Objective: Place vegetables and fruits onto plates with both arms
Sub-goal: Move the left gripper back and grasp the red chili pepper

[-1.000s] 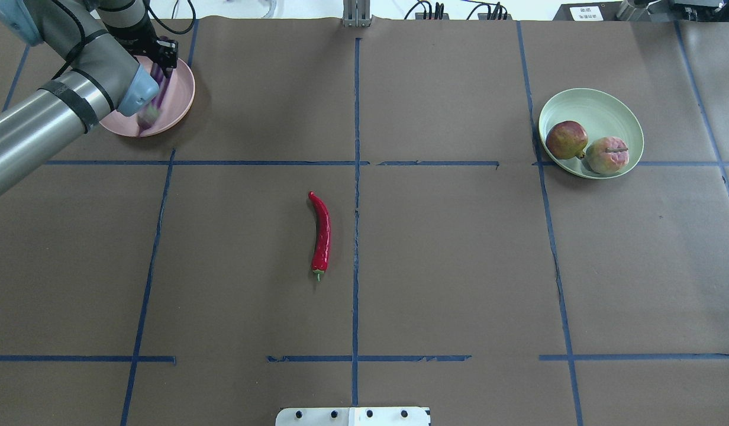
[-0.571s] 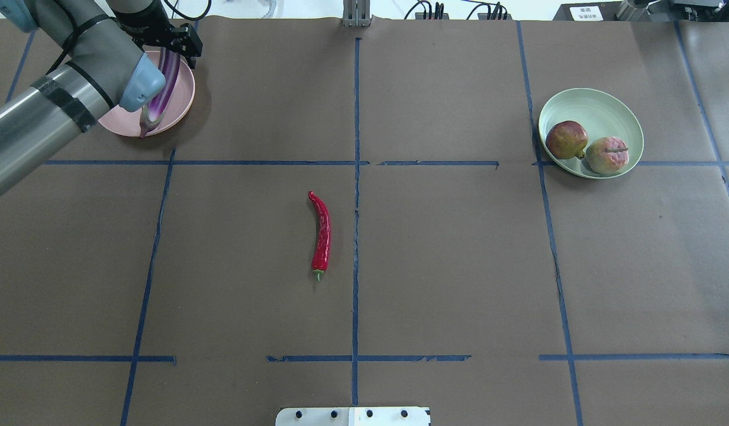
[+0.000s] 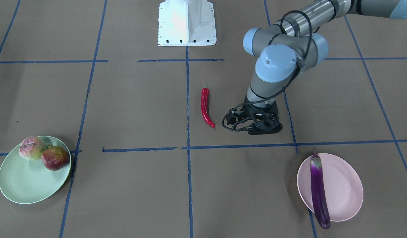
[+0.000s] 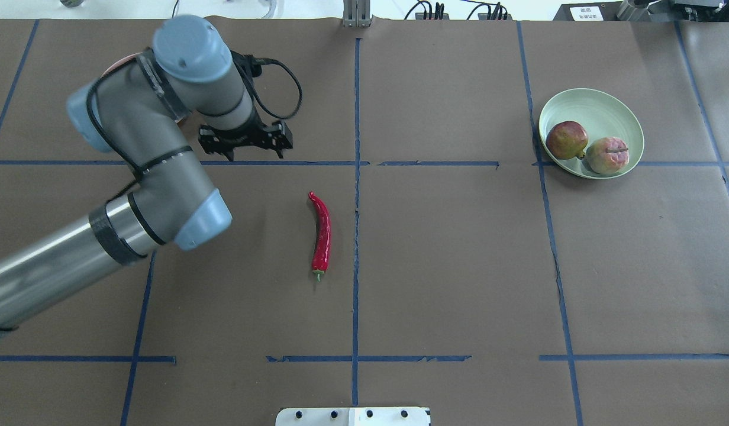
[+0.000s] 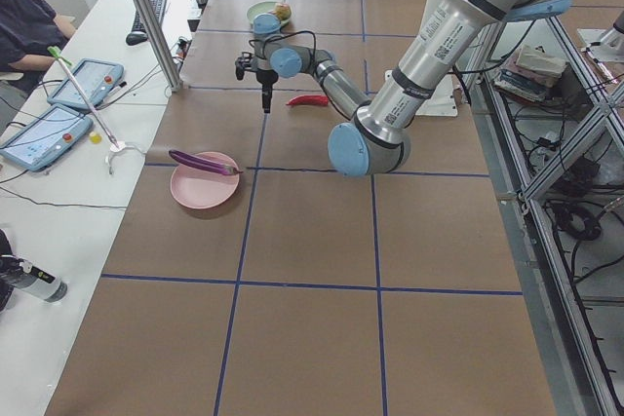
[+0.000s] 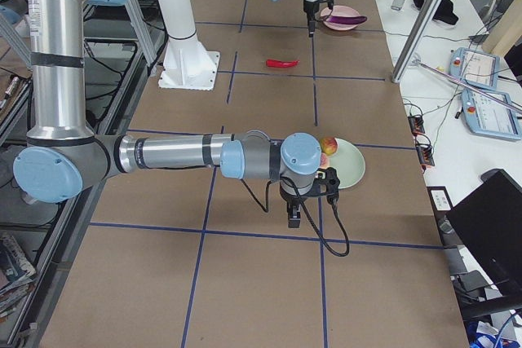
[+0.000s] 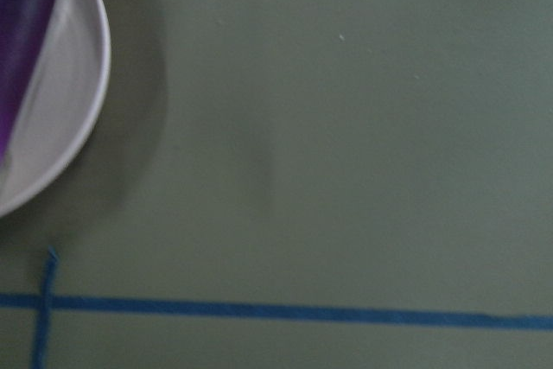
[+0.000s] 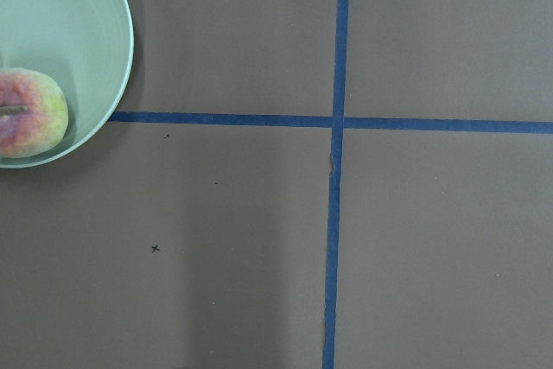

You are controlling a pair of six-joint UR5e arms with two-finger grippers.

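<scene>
The purple eggplant lies on the pale pink plate, its tip over the rim; both show in the left wrist view, the eggplant on the plate. The red chili pepper lies on the table near the centre. My left gripper hangs open and empty between the pink plate and the chili. The mint green plate holds the pomegranate-like fruit and the pink-and-green fruit. My right gripper hovers beside the green plate; it is open and empty.
The white base block stands at the robot's edge of the table. Blue tape lines cross the brown table cover. My left arm hides most of the pink plate in the overhead view. An operator sits beyond the table's left end.
My left gripper has let go of the eggplant, which now rests on the pink plate. The left arm has swung away from the plate toward the table's centre.
</scene>
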